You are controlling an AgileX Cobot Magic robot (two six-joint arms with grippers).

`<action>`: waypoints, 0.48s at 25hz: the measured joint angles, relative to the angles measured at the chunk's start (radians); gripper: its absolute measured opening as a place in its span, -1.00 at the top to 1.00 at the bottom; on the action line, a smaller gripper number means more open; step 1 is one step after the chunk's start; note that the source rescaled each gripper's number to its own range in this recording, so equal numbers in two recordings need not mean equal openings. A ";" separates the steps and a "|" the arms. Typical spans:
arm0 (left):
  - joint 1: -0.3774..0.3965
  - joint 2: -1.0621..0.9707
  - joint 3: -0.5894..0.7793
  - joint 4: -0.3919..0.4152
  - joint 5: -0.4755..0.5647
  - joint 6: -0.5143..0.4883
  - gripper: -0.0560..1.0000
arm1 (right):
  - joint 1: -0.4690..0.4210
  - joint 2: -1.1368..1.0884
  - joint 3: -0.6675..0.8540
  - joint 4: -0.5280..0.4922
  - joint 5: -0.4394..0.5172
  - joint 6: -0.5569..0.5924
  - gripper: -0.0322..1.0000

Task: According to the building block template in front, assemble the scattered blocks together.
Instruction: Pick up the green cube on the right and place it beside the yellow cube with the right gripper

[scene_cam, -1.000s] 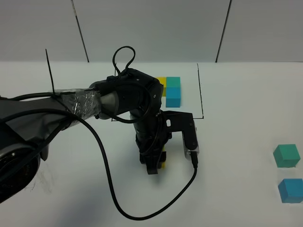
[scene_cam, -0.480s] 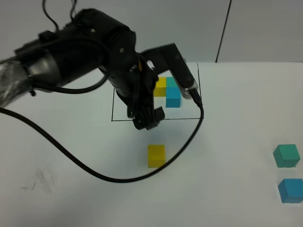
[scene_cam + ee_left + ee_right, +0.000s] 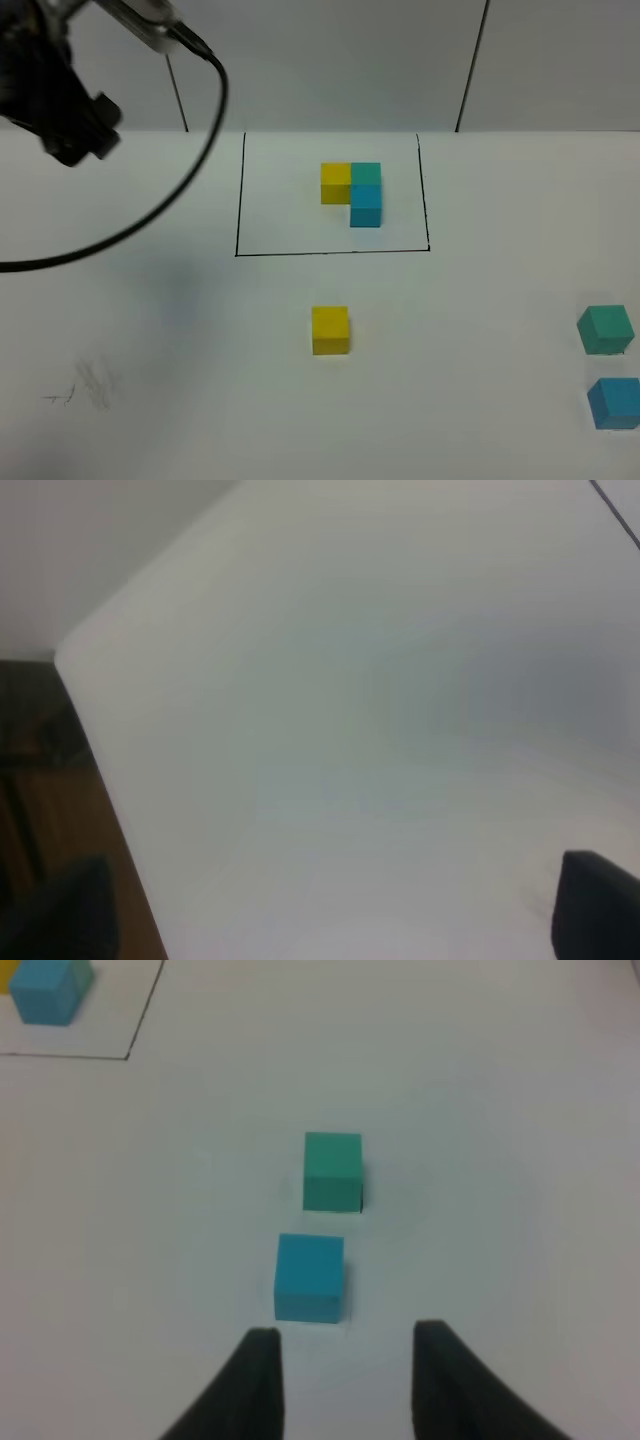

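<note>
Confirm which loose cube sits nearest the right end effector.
The sky-blue cube, just ahead of the open right end effector. The teal-green cube lies beyond it, and the yellow cube is far off.

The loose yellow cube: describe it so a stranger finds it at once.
Find the black-outlined rectangle on the white table. The loose yellow cube sits alone outside its near line. The other yellow one lies inside, joined to others.

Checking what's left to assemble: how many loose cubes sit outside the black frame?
3: the yellow cube in front of the black frame, the teal-green cube at the far right, the blue cube beside it, nearer the camera. None seems hidden.
</note>
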 joint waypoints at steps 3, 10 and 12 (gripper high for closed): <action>0.054 -0.135 0.042 -0.023 0.002 -0.009 -0.74 | 0.000 0.000 0.000 0.000 0.000 0.000 0.94; 0.081 -0.524 0.204 -0.019 0.003 -0.021 -0.73 | 0.000 0.000 0.000 0.000 0.000 0.000 0.94; 0.081 -0.668 0.254 -0.019 0.003 -0.035 -0.71 | 0.000 0.000 0.000 0.000 0.000 0.000 0.94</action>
